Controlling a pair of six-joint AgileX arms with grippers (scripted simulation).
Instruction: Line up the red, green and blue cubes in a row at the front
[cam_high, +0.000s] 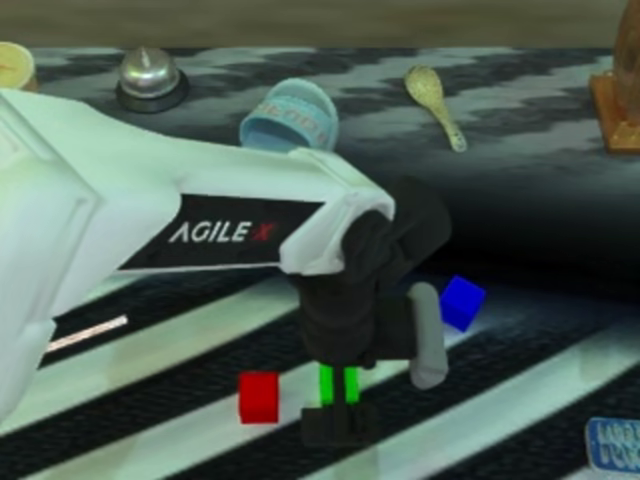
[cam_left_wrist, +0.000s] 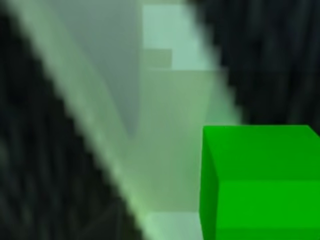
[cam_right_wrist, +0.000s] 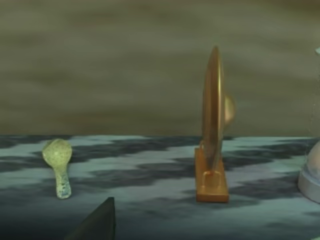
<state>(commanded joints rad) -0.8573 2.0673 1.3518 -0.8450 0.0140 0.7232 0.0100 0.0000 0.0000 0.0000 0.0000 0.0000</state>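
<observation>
Green cube (cam_high: 338, 384) sits at the front of the striped table (cam_high: 520, 400), and the left gripper (cam_high: 338, 392) reaches down over it not pinching it. Red cube (cam_high: 258, 397) rests just to its left, apart from it. Blue cube (cam_high: 463, 302) lies farther back to the right, beside the arm's wrist. Behind stand a pale-blue slipper (cam_high: 290, 118), a bell (cam_high: 150, 76) and a spoon (cam_high: 436, 104). Right gripper (cam_right_wrist: 97, 222) shows only a dark tip, so I cannot tell its fingers.
</observation>
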